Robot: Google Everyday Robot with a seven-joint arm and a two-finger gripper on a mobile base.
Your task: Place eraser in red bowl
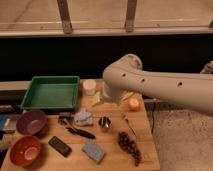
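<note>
Here we are at the wooden surface, and the big cream arm sweeps in from the right, bends at the elbow and drops toward the back middle. The claw sits at the arm's lower end, between a white cup on its left and an orange on its right. Released or clenched? It is part open.

The eraser, flat and black, lies on the wood near the front left, angled a little. It is just beside the red bowl, to the bowl's right, with a strip of wood showing between them. The red bowl sits in the front-left corner, its paler bottom bare. The eraser is well apart from the claw.

Behind the red bowl is a purple bowl, and behind that a green tray fills the back left. A black-handled tool lies just behind the eraser, pointing right. A blue-grey sponge rests to the eraser's right at the front. A crumpled pale-blue packet sits mid-surface, with a small metal cup beside it. A bunch of dark grapes trails toward the front right.
</note>
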